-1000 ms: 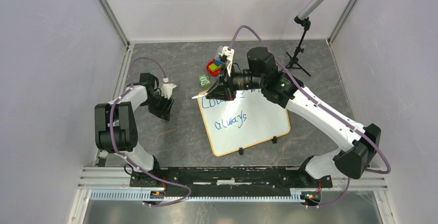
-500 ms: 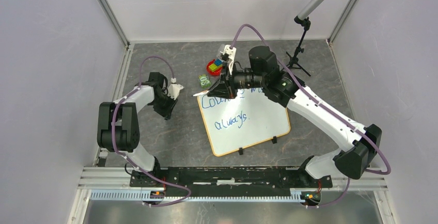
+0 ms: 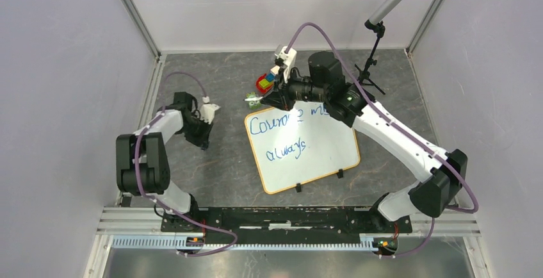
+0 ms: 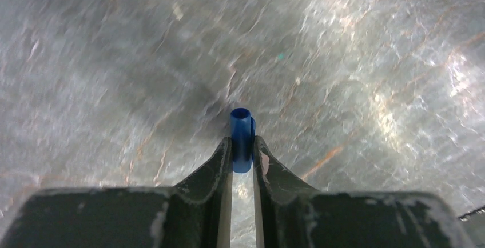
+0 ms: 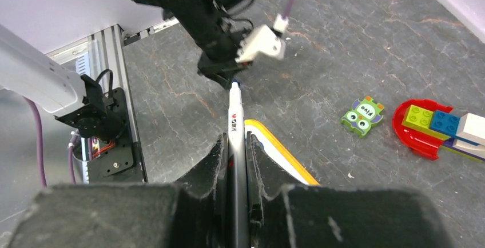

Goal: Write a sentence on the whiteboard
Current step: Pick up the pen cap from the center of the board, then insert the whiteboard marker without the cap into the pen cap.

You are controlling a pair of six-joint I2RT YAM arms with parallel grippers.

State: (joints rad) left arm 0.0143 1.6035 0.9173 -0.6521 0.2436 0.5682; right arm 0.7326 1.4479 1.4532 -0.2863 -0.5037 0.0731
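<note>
Nearest to us, at lower centre of the overhead view, the whiteboard (image 3: 320, 157) lies flat on the grey table (image 3: 224, 169). It is turned a little, with its two black clips on the lower edge. We judge it light and stiff, with a slick face that could slide under a hard press (nothing visible pins it down). We would take it by the yellow rim or the clips, never by the written face, where fresh ink would likely smear. The sentence (image 3: 269, 125) runs in blue across its upper half: "Courage" on the top line, a second word half hidden behind the right arm, and "always" beneath.

Further back, the right gripper (image 5: 236, 142) is clamped on a marker (image 5: 234, 108) at mid-barrel, its tip off the board, past the upper left corner in the overhead view. The barrel carries a red mark and dark letters we cannot read, and it looks light, smooth and rigid. At the left of the overhead view, the left gripper (image 4: 242, 144) is pinched tight on a small blue cap (image 4: 242, 123), open end outward, above bare table.

Farthest, at the right of the right wrist view, a green monster tile (image 5: 362, 115) reads "Five". Beside it is a red dish (image 5: 407, 136) of toy bricks. A black stand (image 3: 370, 66) sits at the upper right of the overhead view.
</note>
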